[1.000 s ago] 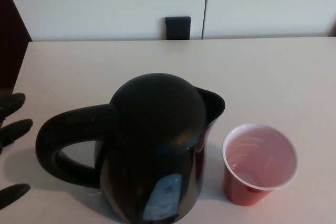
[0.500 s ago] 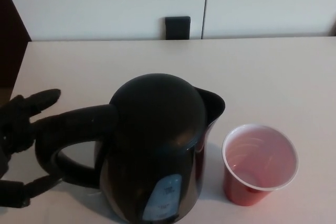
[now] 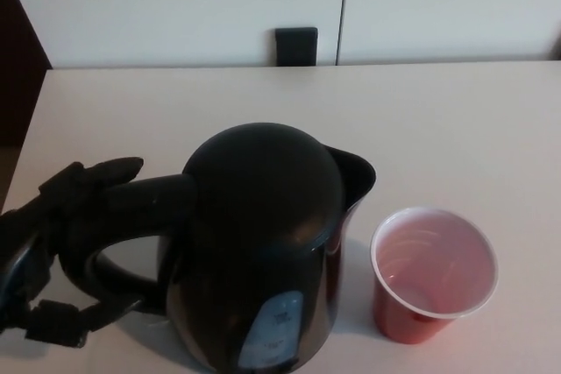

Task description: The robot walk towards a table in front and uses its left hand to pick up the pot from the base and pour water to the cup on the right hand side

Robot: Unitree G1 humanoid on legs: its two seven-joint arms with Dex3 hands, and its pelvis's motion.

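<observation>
Handle (image 3: 123, 208) of kettle (image 3: 263, 251) lying between spread fingers (image 3: 105, 170) and thumb of left hand (image 3: 53, 243), not yet clamped: close fully before lifting off base, then tip toward cup (image 3: 434, 273) beyond the kettle.

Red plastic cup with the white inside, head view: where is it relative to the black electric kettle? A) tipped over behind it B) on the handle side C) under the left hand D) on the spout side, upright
D: the red plastic cup with the white inside stands upright on the white table, on the spout side of the black electric kettle, opposite the handle where the left hand is.
</observation>
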